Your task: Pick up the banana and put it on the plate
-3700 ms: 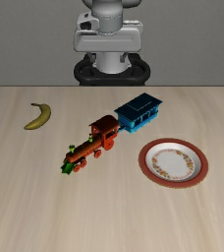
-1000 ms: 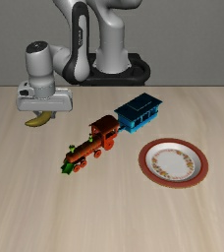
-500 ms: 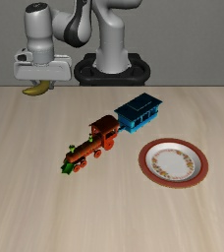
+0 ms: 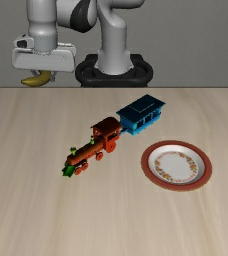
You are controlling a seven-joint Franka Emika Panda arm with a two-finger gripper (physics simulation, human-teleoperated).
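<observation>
Yellow banana (image 4: 35, 79) in claw (image 4: 42, 75), above table (image 4: 26, 200)

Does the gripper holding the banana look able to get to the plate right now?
Probably yes: the gripper holds the banana high above the table, the toy train between lies low, and the plate is bare.

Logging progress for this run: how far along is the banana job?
Done: the banana is off the table, clamped in the gripper. In hand: it hangs high at the exterior view's left. Left: carry it past the toy train to the plate, which does not hold it yet, and release.
</observation>
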